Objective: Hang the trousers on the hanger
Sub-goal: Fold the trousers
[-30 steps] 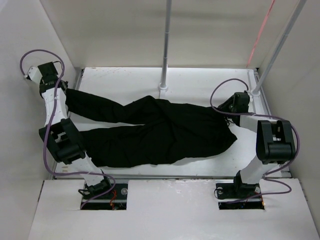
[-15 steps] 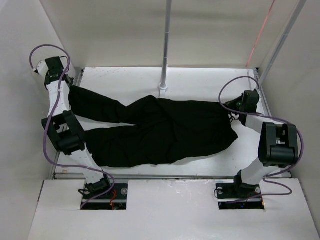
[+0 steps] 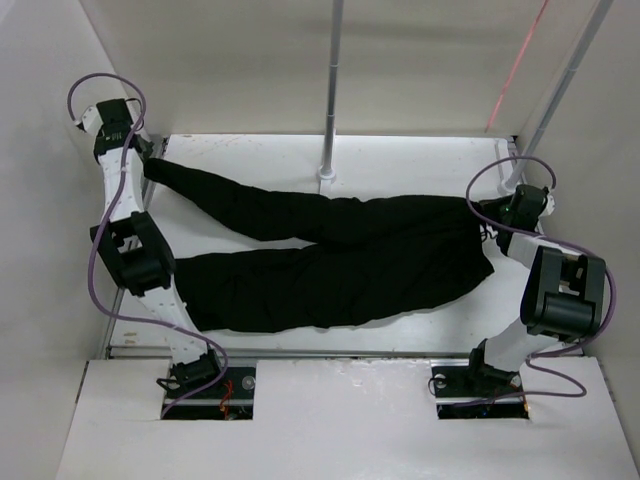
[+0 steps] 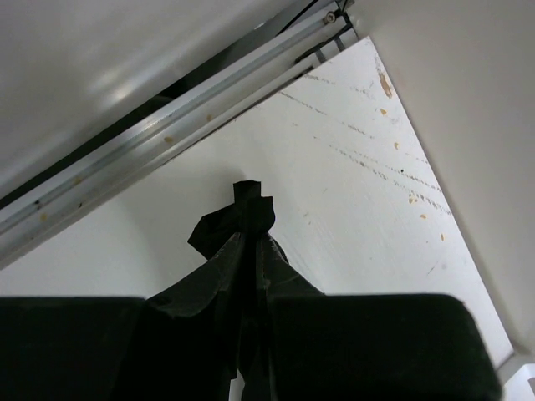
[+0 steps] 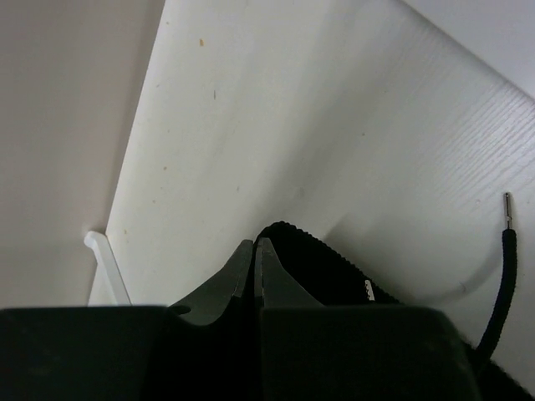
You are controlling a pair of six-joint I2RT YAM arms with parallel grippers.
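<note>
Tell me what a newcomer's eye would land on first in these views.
The black trousers dominate, lying stretched across the white table from far left to right. The left hand is shut on a leg end near the far left corner. The right hand is shut on the waistband at the right edge, with a drawstring trailing beside it.
</note>
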